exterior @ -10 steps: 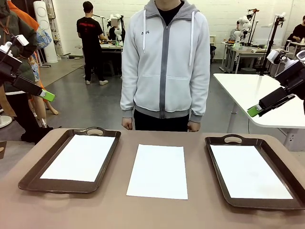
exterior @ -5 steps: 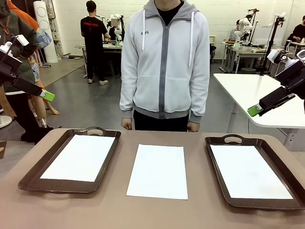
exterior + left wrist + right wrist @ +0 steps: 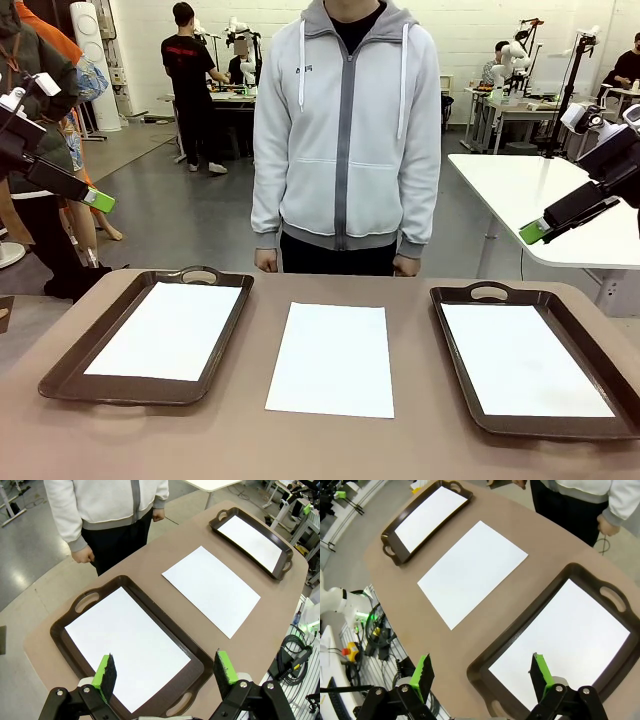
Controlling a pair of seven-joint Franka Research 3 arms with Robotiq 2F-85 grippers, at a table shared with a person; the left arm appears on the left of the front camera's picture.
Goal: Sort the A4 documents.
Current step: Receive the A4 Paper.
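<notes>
Brown table, three blank white A4 documents: centre sheet lying bare on the tabletop; left-tray sheet flat inside the left dark brown handled tray; right-tray sheet flat inside the right tray, with the trays well apart on either side of the centre sheet. Left gripper and right gripper: both raised above the table's outer sides, green-padded fingers spread wide, nothing between them. Person in a light grey zip hoodie, standing at the far edge, arms hanging.
</notes>
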